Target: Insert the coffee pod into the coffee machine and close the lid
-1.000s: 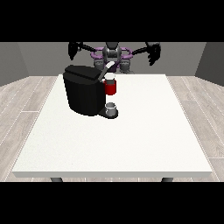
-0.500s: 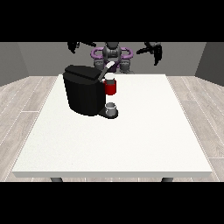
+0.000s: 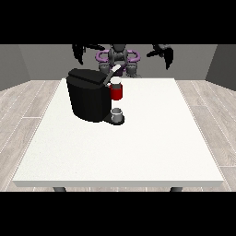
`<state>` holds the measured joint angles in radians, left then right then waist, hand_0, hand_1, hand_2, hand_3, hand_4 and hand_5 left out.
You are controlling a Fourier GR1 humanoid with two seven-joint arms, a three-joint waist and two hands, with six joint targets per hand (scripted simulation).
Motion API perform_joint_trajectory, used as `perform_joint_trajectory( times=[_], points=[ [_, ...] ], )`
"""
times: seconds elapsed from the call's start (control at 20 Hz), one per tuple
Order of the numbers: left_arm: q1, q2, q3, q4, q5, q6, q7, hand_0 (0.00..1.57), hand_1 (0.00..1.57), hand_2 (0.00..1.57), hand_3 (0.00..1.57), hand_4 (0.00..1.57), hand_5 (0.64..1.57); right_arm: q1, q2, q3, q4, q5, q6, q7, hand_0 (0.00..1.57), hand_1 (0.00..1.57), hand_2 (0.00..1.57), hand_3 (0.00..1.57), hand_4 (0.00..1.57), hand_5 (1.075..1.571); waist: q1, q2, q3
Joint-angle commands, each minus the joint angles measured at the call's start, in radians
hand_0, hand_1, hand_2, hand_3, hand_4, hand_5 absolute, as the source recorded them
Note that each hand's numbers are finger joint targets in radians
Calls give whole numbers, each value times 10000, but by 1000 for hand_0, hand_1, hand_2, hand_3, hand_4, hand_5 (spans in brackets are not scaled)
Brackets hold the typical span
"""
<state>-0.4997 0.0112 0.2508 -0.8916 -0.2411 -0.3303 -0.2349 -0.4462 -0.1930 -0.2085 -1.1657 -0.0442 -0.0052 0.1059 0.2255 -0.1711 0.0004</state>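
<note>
Black coffee machine stands on the white desk, left of centre and toward the far edge. A red thing at the machine sits at its front with a pale cap on top; a grey thing rests on the base just below it, cannot tell whether it is the pod. Hand at the view's left and hand at the view's right are both held out beside the robot's body, well apart from the machine, holding nothing visible; how their fingers lie cannot be told.

White table, grey walls, wood-plank flr
</note>
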Motion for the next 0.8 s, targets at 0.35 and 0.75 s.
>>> perform_joint_trajectory(
  times=[0.35, 0.75],
  points=[
    [1586, -55, -1235, -2964, 728, 208, 713, 0, 0, 0, 0, 282, 1571, -880, -187, -66, 1446, 73, -75, -461, 0, 0, 0, 0, 0, 1571, 317, 1066, 0],
    [2124, 387, -1126, -4411, 1381, 307, 1318, 0, 0, 0, 0, 356, 1571, -1983, 107, 431, 1740, 110, 93, -343, 0, 0, 0, 0, 0, 1571, -168, 1521, -3]
  ],
)
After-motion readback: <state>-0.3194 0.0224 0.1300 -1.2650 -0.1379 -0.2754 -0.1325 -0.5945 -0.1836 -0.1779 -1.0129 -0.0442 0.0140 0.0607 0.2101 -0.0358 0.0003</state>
